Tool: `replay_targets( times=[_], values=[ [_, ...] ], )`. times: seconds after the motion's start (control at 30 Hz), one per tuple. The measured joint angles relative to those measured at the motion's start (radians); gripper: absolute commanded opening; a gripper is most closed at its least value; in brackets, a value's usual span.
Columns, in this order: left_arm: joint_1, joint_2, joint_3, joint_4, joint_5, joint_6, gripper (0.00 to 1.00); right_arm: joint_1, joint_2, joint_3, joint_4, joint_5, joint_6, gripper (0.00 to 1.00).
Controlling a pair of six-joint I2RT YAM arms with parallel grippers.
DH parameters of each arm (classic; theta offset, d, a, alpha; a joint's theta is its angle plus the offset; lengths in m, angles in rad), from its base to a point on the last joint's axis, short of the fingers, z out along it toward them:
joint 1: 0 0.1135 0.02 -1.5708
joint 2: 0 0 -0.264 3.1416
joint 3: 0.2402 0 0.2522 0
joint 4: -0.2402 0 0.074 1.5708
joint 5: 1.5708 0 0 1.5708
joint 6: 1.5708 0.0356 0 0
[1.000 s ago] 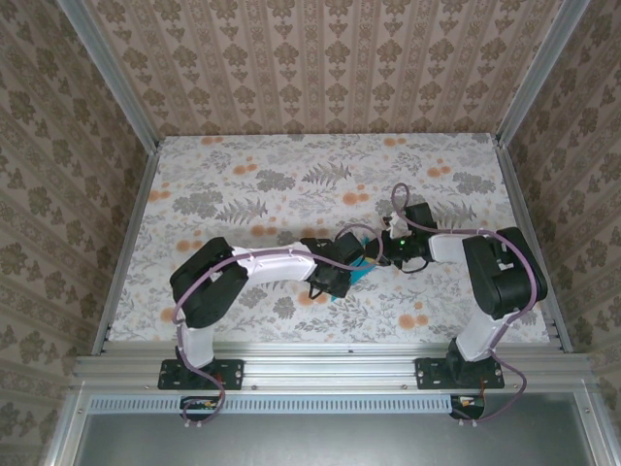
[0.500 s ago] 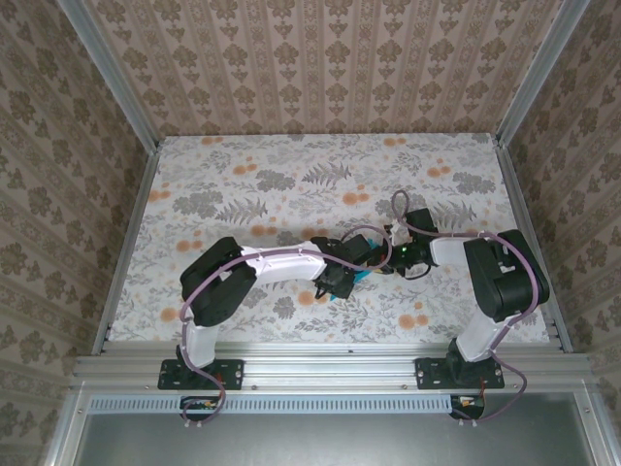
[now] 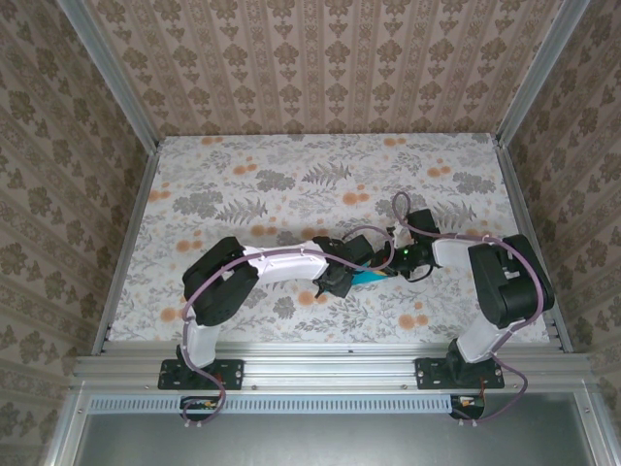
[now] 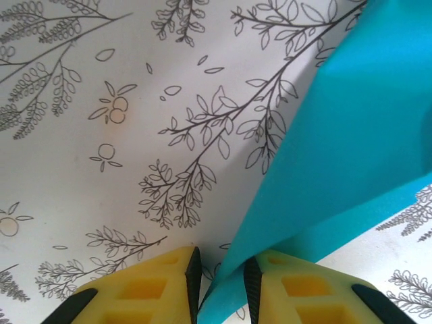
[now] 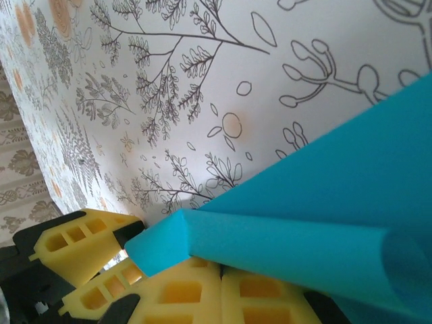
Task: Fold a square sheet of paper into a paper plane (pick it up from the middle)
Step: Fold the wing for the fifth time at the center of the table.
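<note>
The square sheet of paper sits just below the centre of the top view. It shows as a small teal sliver between my two wrists. From above, most of it is covered by my left gripper on its left and my right gripper on its right. In my left wrist view the sheet fills the right half of the frame, angled up off the floral table. It narrows to a corner that drops into the slim gap at the bottom edge, where my left gripper is partly open around it with yellow fingers on either side. In my right wrist view the paper is doubled over into a soft rolled fold along the lower right. The blunt end of the fold sits at lower left by my left gripper's fingers. The fold covers my right gripper's pads, which pinch it. The right frame edge cuts the sheet off in both wrist views. Around the paper the table shows printed leaves and orange blossoms, patterned walls stand on three sides, and a metal rail runs along the bottom.
</note>
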Motion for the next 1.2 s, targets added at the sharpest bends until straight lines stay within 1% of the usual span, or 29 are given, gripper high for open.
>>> replay_targets(
  times=[0.47, 0.63, 0.77, 0.97, 1.2],
  values=[
    [0.0, 0.022, 0.031, -0.031, -0.017, 0.016, 0.28, 0.015, -0.045, -0.035, -0.027, 0.003, -0.011, 0.0],
    [0.0, 0.024, 0.034, -0.034, -0.018, 0.019, 0.27, 0.019, -0.051, -0.047, -0.054, 0.024, -0.026, 0.0],
    [0.0, 0.024, 0.034, -0.034, -0.018, 0.027, 0.29, 0.022, -0.051, -0.047, -0.063, 0.037, -0.03, 0.0],
    [-0.006, 0.024, 0.035, -0.033, -0.019, 0.056, 0.31, 0.024, -0.051, -0.045, -0.064, 0.045, -0.029, 0.01],
    [-0.022, 0.024, 0.034, -0.03, -0.051, 0.105, 0.31, 0.024, -0.051, -0.034, -0.067, 0.053, -0.026, 0.01]
  ],
)
